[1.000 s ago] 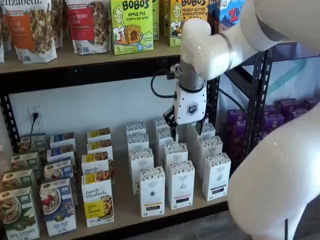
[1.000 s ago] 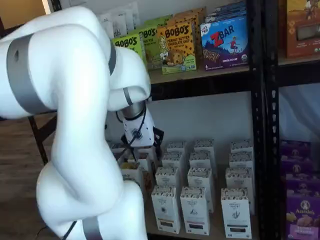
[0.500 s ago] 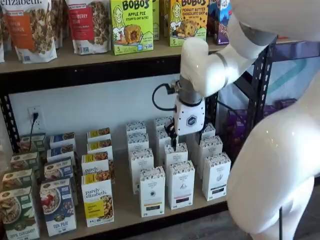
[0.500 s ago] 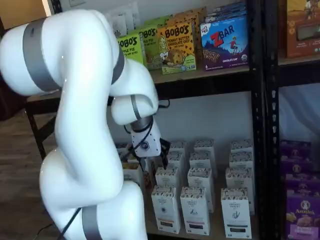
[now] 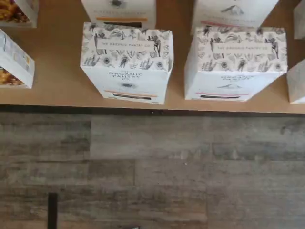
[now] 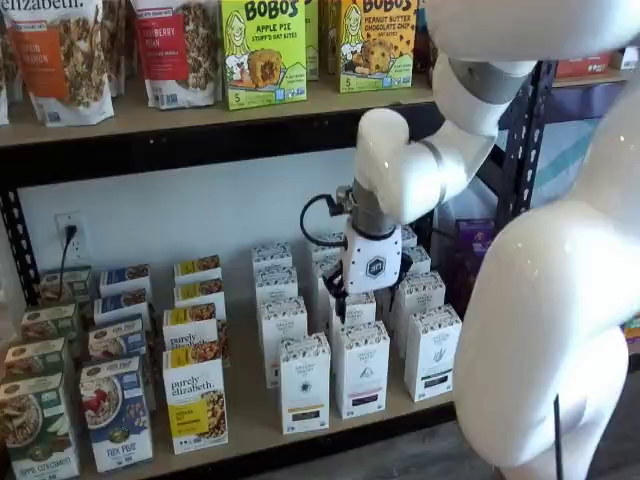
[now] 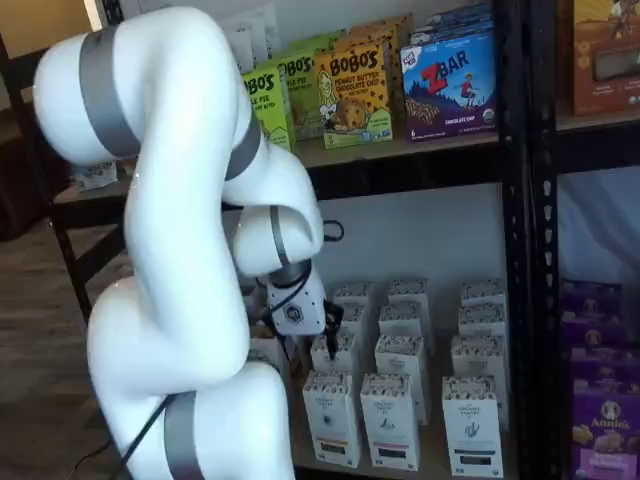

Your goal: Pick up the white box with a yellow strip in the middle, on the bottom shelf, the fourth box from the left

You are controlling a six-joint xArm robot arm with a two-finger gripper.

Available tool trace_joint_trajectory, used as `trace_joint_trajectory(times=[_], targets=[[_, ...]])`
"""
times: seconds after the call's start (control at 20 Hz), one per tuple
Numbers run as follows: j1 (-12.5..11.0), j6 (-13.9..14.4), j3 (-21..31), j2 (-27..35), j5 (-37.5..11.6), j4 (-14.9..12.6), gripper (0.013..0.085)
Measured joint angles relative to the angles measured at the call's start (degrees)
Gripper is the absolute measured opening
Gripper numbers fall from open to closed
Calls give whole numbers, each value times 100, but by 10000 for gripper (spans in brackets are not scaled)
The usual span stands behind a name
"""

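The white box (image 6: 305, 383) stands in the front row of the bottom shelf (image 6: 250, 420), right of a purely elizabeth box (image 6: 195, 400). The wrist view shows it from above (image 5: 126, 62), with a speckled top, a dark round emblem and a yellow strip on its face. In a shelf view it is the leftmost front white carton (image 7: 332, 418). My gripper (image 6: 368, 298) hangs low over the white cartons one row behind it, a little to its right. Its black fingers stand apart and hold nothing. In a shelf view both dark fingers of the gripper (image 7: 328, 325) show.
Similar white cartons (image 6: 362, 368) (image 6: 432, 352) stand right of and behind the target. A pink-striped one (image 5: 236, 64) sits close beside it. Cereal boxes (image 6: 115, 410) fill the shelf's left. Bobo's boxes (image 6: 263, 50) sit on the upper shelf. Wood floor (image 5: 152, 167) lies beyond the shelf's front edge.
The arm has lowered and come forward. The gripper has dropped from above the back rows to just over the cartons behind the front row. Its fingers stayed apart.
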Motion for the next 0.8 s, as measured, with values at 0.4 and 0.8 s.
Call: trace_joint_trajectory(times=[0.4, 0.8], targets=[[50, 79, -242, 754, -527, -16, 850], [89, 119, -698, 1527, -819, -12, 850]])
